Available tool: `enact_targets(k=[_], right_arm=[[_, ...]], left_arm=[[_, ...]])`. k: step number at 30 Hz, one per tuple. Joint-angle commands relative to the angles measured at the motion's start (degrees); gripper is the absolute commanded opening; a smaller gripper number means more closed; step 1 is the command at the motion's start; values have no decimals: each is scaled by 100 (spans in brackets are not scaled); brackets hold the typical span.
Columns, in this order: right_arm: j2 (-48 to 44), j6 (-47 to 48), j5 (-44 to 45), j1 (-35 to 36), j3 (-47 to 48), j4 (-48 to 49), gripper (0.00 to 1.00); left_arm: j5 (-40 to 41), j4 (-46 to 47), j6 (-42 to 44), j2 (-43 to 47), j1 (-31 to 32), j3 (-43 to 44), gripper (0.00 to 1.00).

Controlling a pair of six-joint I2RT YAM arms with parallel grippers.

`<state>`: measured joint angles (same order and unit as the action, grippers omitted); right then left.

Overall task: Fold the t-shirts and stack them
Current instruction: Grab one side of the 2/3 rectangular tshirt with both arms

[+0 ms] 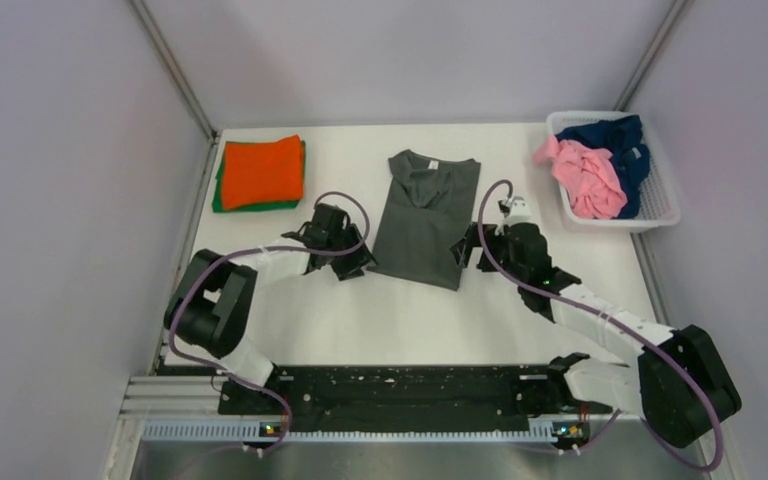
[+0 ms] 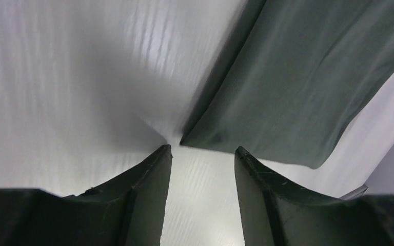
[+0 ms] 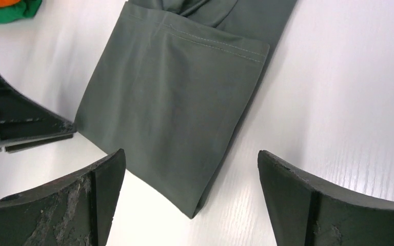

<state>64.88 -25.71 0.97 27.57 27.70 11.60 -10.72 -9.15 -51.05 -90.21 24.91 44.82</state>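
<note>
A dark grey t-shirt (image 1: 423,215) lies on the table, folded into a long strip, collar at the far end. My left gripper (image 1: 352,262) is open and empty beside its near left corner; that corner (image 2: 205,138) lies just past the fingertips. My right gripper (image 1: 463,250) is open and empty at its near right corner, which lies between the open jaws in the right wrist view (image 3: 197,207). A folded orange t-shirt (image 1: 261,168) lies on a folded green one (image 1: 222,200) at the far left. Pink (image 1: 590,176) and navy (image 1: 615,138) t-shirts lie crumpled in the basket.
A white lattice basket (image 1: 660,205) stands at the far right corner of the table. Grey walls enclose the table on the left, back and right. My left gripper's fingers (image 3: 25,125) show in the right wrist view.
</note>
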Motion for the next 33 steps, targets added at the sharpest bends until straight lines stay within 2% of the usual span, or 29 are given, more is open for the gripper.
enact_targets(k=[1,3,6,8,9,10,11,12,14,16,19,28,33], right_arm=[[-376,-385,183,-24,174,-254,97],[-428,-357,137,-24,167,-368,96],[-530,-369,143,-24,159,-612,95],[-599,-418,184,-24,126,-769,95],[-639,-441,172,-22,103,-825,94],[-665,-466,106,-24,84,-869,89],[-685,-355,-38,-19,82,-900,83],[-664,-237,-443,-11,138,-989,82],[-497,102,-701,78,388,-1495,82],[-238,391,-229,561,664,-2127,81],[280,540,391,1146,1019,-2516,78],[1552,392,850,1619,1396,-2540,64],[2180,370,922,1665,1626,-2434,46]], left_arm=[[-230,291,66,-520,33,400,54],[-292,383,31,-706,40,435,53],[-533,551,-2,-901,51,521,40],[-517,532,-6,-942,86,575,27],[-476,502,12,-934,106,587,16],[-425,462,31,-919,105,589,3],[-297,406,40,-885,110,585,0],[-198,371,50,-842,110,565,0],[-39,345,22,-744,111,502,0],[-3,352,-7,-648,111,444,0],[57,339,-69,-502,111,317,0],[98,370,-99,-327,111,115,0],[80,402,-123,-330,111,68,0]])
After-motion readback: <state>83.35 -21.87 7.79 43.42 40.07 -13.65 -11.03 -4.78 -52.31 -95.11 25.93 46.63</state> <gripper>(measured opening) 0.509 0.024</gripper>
